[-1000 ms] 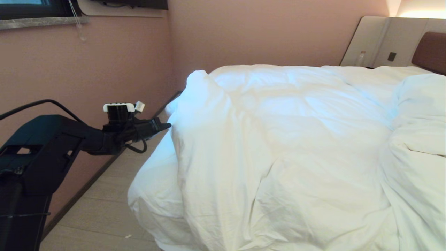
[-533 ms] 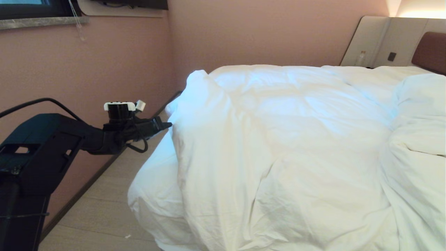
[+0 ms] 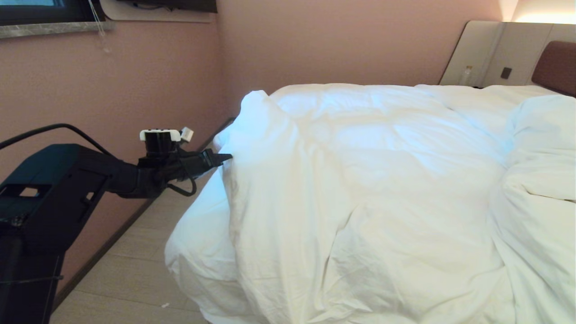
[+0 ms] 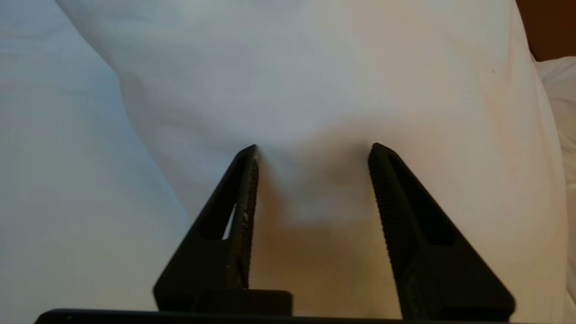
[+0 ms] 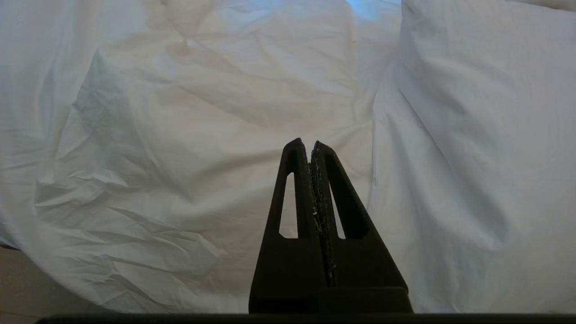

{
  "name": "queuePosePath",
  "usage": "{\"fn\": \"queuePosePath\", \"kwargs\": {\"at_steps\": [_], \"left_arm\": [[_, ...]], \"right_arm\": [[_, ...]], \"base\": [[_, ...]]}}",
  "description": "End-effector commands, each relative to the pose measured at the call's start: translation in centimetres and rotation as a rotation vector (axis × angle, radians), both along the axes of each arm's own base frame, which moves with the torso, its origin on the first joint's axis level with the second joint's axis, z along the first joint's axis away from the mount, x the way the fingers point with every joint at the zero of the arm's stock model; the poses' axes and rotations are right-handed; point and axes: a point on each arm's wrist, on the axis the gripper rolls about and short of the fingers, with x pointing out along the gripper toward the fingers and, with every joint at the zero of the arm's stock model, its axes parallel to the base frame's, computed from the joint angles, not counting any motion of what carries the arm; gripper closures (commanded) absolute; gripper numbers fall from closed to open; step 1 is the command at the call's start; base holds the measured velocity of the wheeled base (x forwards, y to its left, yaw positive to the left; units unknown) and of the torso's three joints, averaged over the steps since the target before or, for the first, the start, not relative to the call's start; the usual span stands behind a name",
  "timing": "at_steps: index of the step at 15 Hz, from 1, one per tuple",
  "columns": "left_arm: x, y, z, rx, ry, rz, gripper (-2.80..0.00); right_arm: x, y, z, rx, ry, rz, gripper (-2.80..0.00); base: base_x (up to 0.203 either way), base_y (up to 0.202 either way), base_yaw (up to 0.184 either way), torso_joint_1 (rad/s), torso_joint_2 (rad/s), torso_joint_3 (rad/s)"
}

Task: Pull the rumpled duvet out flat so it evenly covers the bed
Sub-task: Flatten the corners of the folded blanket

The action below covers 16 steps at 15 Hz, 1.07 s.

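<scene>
The white duvet [image 3: 360,189] lies rumpled over the bed, whose brown headboard [image 3: 555,65] shows at the far right. One fold stands up in a peak at the bed's left side, and a bunch is heaped on the right. My left gripper [image 3: 227,156] reaches level from the left and meets that upright fold. In the left wrist view the left gripper [image 4: 312,150] is open, both fingertips [image 4: 247,155] pressing into the duvet [image 4: 315,67], with cloth bulging between them. My right gripper [image 5: 309,143] is shut on nothing, facing creased duvet [image 5: 180,112]; it is outside the head view.
A pink wall [image 3: 135,90] runs close along the bed's left side, leaving a narrow strip of wooden floor [image 3: 130,279]. A window sill [image 3: 54,28] is at the top left. A small bottle [image 3: 466,72] stands by the beige panel [image 3: 495,54] beside the headboard.
My left gripper has moved a little right and up, from just short of the duvet's upright fold to touching it. The duvet has not shifted.
</scene>
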Motion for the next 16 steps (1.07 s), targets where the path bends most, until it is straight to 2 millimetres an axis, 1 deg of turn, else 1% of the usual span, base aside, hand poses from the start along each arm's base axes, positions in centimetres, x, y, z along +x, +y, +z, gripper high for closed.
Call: {"fn": "queuePosePath", "kwargs": {"at_steps": [1, 8, 16], "left_arm": [[0.00, -0.15, 0.17, -0.004, -0.005, -0.005, -2.80], [0.00, -0.15, 0.17, -0.004, -0.011, -0.006, -2.80], [0.35, -0.55, -0.62, -0.006, 0.009, -0.013, -2.80]], "right_arm": [[0.01, 0.00, 0.00, 0.000, 0.001, 0.000, 0.00], [0.01, 0.00, 0.00, 0.000, 0.001, 0.000, 0.00], [0.01, 0.00, 0.00, 0.000, 0.001, 0.000, 0.00]], "base": [[0.000, 0.000, 0.000, 0.000, 0.00, 0.000], [0.000, 0.000, 0.000, 0.000, 0.00, 0.000], [0.000, 0.000, 0.000, 0.000, 0.00, 0.000]]}}
